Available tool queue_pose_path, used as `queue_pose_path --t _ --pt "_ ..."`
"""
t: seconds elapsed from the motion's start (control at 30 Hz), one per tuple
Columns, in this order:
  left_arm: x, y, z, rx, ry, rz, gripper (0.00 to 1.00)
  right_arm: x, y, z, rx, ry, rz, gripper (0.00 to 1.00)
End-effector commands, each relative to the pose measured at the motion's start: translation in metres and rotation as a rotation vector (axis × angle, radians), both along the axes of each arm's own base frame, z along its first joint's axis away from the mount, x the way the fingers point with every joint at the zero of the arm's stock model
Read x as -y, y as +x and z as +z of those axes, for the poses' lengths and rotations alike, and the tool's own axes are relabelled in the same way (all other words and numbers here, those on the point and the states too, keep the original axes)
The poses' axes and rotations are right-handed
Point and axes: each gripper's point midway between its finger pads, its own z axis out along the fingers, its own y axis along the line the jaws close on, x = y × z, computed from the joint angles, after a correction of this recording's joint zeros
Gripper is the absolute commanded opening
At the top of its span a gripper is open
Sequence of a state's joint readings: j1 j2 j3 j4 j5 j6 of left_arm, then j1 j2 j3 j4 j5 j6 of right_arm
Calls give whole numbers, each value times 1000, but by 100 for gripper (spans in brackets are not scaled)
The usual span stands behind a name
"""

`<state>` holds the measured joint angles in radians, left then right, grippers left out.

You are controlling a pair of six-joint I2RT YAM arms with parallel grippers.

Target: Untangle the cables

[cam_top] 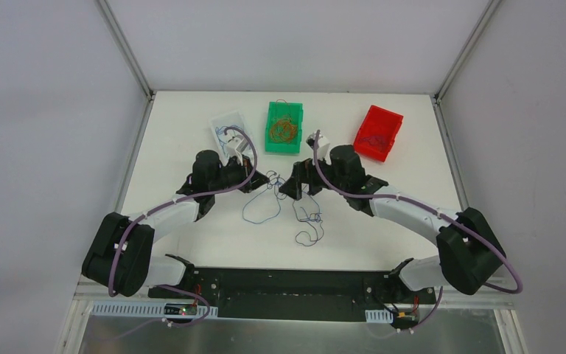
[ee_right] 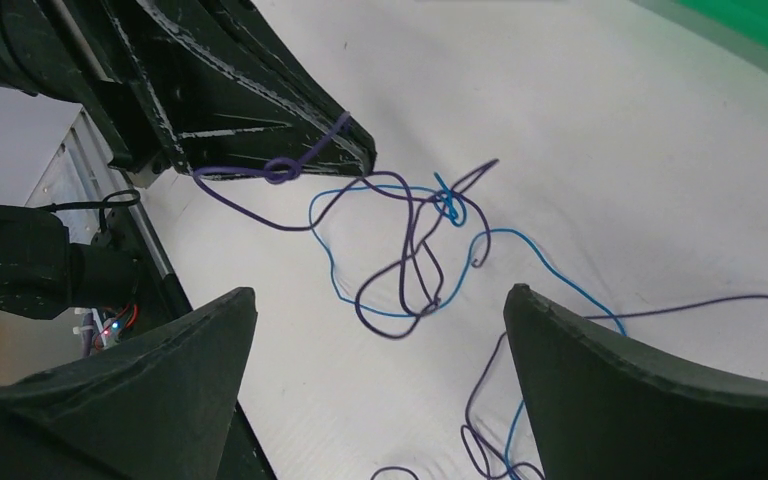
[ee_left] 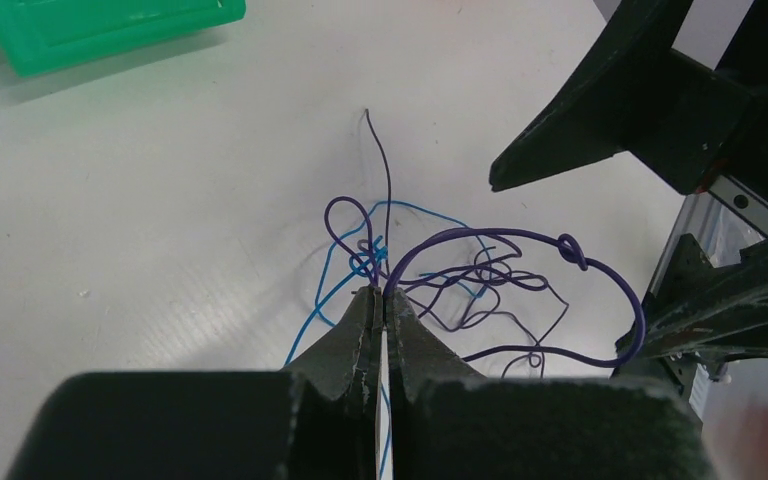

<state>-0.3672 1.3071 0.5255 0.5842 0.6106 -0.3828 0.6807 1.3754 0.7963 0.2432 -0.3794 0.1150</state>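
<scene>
The cables are thin blue and dark purple wires tangled on the white table (cam_top: 191,243), with a small knot (cam_top: 273,181) between my grippers and loose loops trailing toward me (cam_top: 309,221). My left gripper (cam_top: 256,181) is shut on a dark purple wire; the left wrist view shows the jaws (ee_left: 384,292) pinched on it, with a purple loop (ee_left: 520,235) and a blue strand (ee_left: 312,320) spreading in front. My right gripper (cam_top: 292,190) is open and empty, its fingers wide apart (ee_right: 380,295) above the blue and purple strands (ee_right: 400,290). The left gripper's tip (ee_right: 350,145) holds a knotted purple strand (ee_right: 282,170).
A white bin (cam_top: 228,127), a green bin (cam_top: 284,127) with orange-brown wires and a red bin (cam_top: 378,133) with dark wires stand at the back of the table. The green bin also shows in the left wrist view (ee_left: 110,25).
</scene>
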Motion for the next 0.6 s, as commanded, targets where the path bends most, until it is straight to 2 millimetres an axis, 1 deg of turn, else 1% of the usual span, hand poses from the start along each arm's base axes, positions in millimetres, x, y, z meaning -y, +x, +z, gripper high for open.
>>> queue_pose_path --t 0.0,0.07,0.1,0.13,0.2,0.37,0.47,0.57 --pt "13 2 32 91 -60 -62 0 -28 5 18 119 51 39 97" --pt "13 1 32 91 -58 -62 0 -33 7 14 128 43 33 88" --pt "12 2 32 92 -57 -61 0 -35 7 13 131 42 31 82" --pt "12 2 32 92 -57 -60 0 -37 7 11 131 38 32 80" --pt "12 2 32 94 -56 -59 0 -38 7 9 134 32 33 79" --pt "12 1 33 95 -57 -58 0 -36 3 -3 134 8 33 79" --pt "12 1 34 97 -60 -60 0 -34 2 -9 130 -8 24 70" --pt "12 0 33 94 -61 -63 0 -33 3 -12 127 -11 12 68"
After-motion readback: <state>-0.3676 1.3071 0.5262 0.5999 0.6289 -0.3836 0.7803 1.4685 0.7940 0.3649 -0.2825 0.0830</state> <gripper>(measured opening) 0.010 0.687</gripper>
